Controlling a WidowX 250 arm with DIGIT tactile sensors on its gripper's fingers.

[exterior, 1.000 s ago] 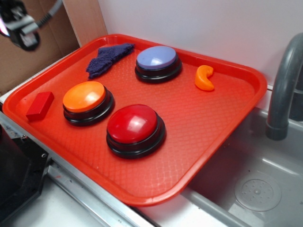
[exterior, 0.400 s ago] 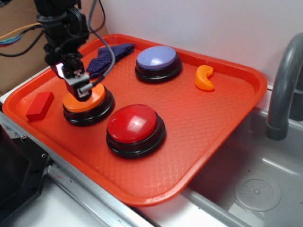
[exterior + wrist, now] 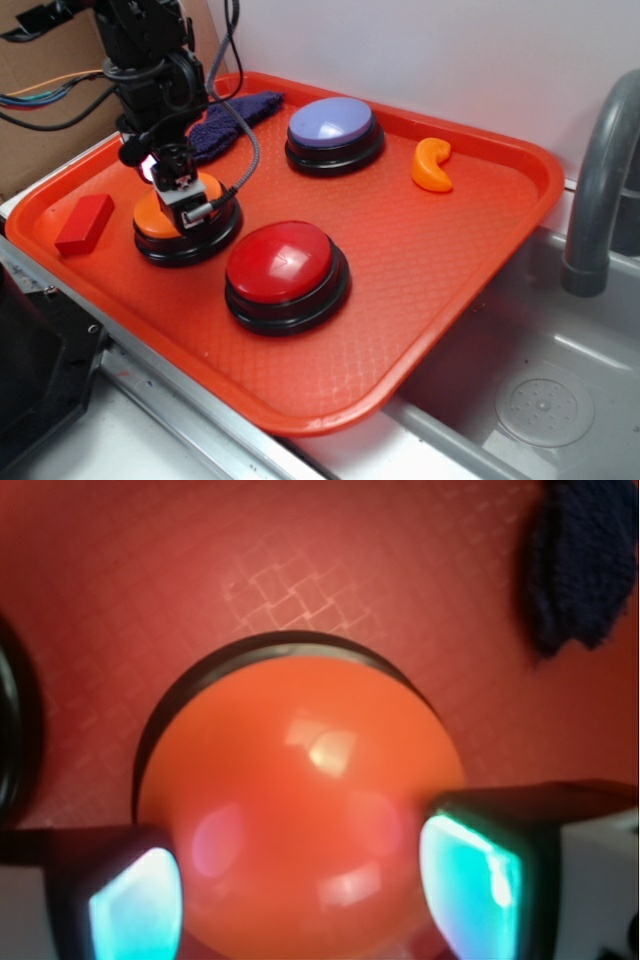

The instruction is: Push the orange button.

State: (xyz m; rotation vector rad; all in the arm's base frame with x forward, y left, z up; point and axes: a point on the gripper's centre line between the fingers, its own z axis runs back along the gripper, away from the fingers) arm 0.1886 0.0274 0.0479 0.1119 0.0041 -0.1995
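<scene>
1. Since the picture a moment earlier, the black robot arm has shifted a little toward the middle of the tray, and its fingers (image 3: 196,207) now sit lower, over about the centre of the orange dome.
2. A full second earlier the arm was up at the top left corner, clear of the tray; the things on the tray lie where they did then.
3. The round buzzer button with a glossy orange dome on a black base (image 3: 160,220) stands on the left part of the red plastic tray (image 3: 440,260), just left of the red-domed button (image 3: 281,263).
4. In the wrist view the orange dome (image 3: 300,820) fills the middle, with one fingertip (image 3: 135,905) at its lower left and the other at its lower right.
5. The fingers are apart, straddling the dome; they grip nothing.
6. The fingertips lie right against the dome's surface in both views; whether they press it cannot be told.
7. Also on the tray: a lavender-domed button (image 3: 333,128) at the back, a crumpled dark blue cloth (image 3: 225,122) behind the arm, a small red block (image 3: 84,222) at the left edge, and a small curved orange piece (image 3: 432,165) to the right.
</scene>
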